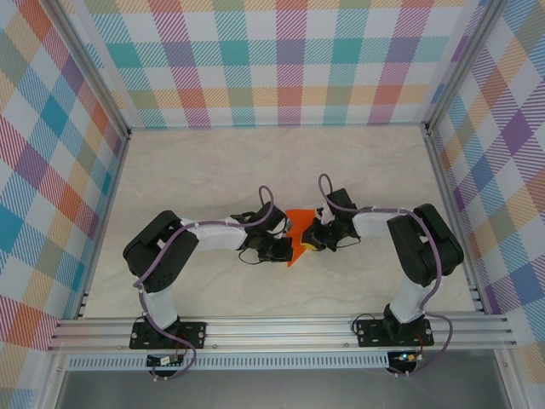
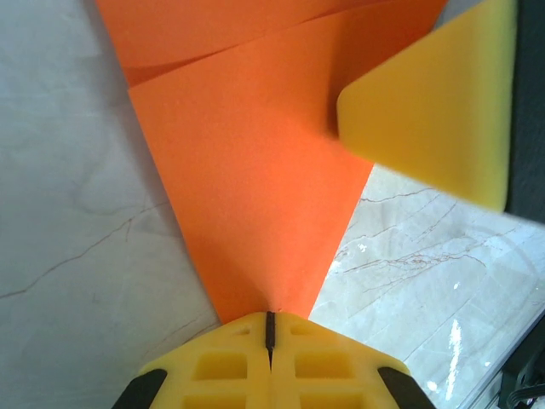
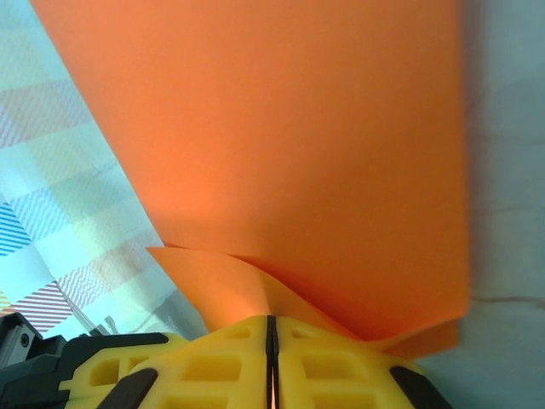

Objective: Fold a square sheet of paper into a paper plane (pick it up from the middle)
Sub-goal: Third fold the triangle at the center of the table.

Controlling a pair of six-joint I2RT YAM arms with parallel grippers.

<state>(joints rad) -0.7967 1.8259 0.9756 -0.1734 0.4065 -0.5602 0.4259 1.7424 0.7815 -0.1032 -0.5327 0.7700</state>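
Left end effector [image 2: 269,331]: clenched on pointed tip of folded orange sheet of paper [image 2: 255,179] | right end effector [image 3: 271,328]: clenched on its edge | over bench [image 2: 68,213]

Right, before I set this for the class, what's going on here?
Two robot arms hold a thin bright orange sheet of paper between them at the middle of the pale marbled table. The left hand is shut on a pointed folded tip, and the right hand is shut on another edge. Overlapping layers show, but it is not yet a finished plane.
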